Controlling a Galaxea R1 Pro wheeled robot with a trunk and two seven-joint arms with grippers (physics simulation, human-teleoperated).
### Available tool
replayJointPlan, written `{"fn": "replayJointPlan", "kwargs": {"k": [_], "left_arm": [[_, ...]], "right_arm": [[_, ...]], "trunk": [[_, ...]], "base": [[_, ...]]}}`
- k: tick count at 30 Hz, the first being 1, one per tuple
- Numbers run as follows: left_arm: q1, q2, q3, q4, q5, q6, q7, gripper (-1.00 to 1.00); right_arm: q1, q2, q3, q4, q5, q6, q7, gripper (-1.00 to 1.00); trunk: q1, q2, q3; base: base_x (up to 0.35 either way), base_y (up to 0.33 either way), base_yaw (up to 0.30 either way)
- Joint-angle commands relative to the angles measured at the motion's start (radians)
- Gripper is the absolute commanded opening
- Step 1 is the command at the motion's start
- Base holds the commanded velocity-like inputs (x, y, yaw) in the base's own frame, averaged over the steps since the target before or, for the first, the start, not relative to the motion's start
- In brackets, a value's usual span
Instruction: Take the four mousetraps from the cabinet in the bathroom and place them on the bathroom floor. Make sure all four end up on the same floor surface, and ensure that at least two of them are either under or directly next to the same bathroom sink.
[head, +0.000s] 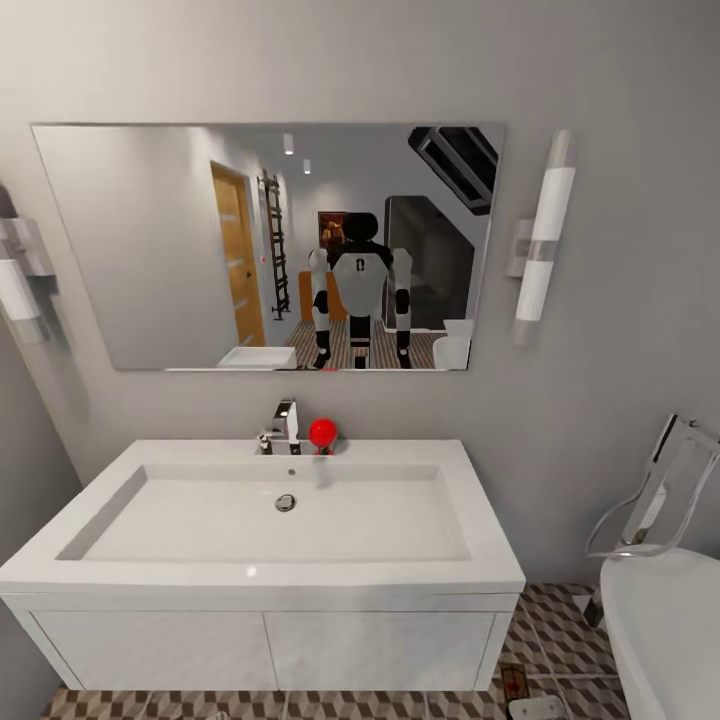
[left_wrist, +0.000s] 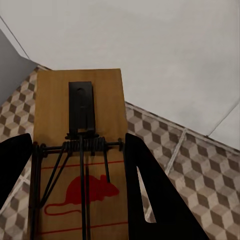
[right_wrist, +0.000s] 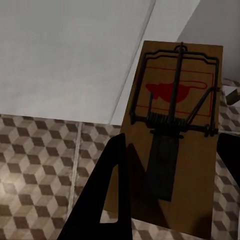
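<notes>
Two mousetraps are held, one in each hand. In the left wrist view a brown mousetrap with a red mouse print sits between the black fingers of my left gripper, shut on it, above the cube-patterned bathroom floor. My right gripper is shut on a second mousetrap over the same floor, close to the white vanity front. The white bathroom sink with its chrome tap stands straight ahead. A small brown board, seemingly the mousetrap in my right gripper, shows just right of the sink. The cabinet is out of view.
A wide mirror above the sink reflects the robot. A red ball-like object sits by the tap. A white bathtub with a chrome fitting crowds the right. Wall lamps flank the mirror.
</notes>
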Motion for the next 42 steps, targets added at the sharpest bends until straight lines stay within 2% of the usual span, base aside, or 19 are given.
{"fn": "replayJointPlan", "kwargs": {"k": [1,23,28,36,42], "left_arm": [[-0.001,0.000,-0.009,-0.001,0.001,-0.001,0.009,-1.00],[-0.001,-0.002,-0.009,0.000,0.000,-0.001,0.010,-1.00],[0.000,-0.001,-0.009,0.000,0.000,-0.001,0.009,-1.00],[-0.001,0.000,-0.009,0.000,0.000,-0.001,0.008,-1.00],[-0.001,0.000,-0.009,0.000,0.000,-0.001,0.009,-1.00]], "right_arm": [[-0.002,0.000,0.009,0.004,-0.010,-0.006,0.001,-1.00],[-0.002,0.000,0.009,0.004,-0.010,-0.006,0.000,-1.00],[-0.002,-0.011,0.007,0.005,-0.013,-0.003,0.003,-1.00],[0.001,-0.014,0.008,0.005,-0.013,0.090,0.006,-1.00],[0.002,-0.012,0.009,0.005,-0.013,0.111,0.004,-1.00]], "trunk": [[0.004,-0.009,-0.005],[0.089,-0.163,-0.074],[0.108,-0.198,-0.090],[0.139,-0.254,-0.115],[0.162,-0.296,-0.134]], "base": [[0.000,0.000,0.000],[0.000,0.000,0.000],[0.000,0.000,0.000],[0.000,0.000,0.000],[0.000,0.000,0.000]]}}
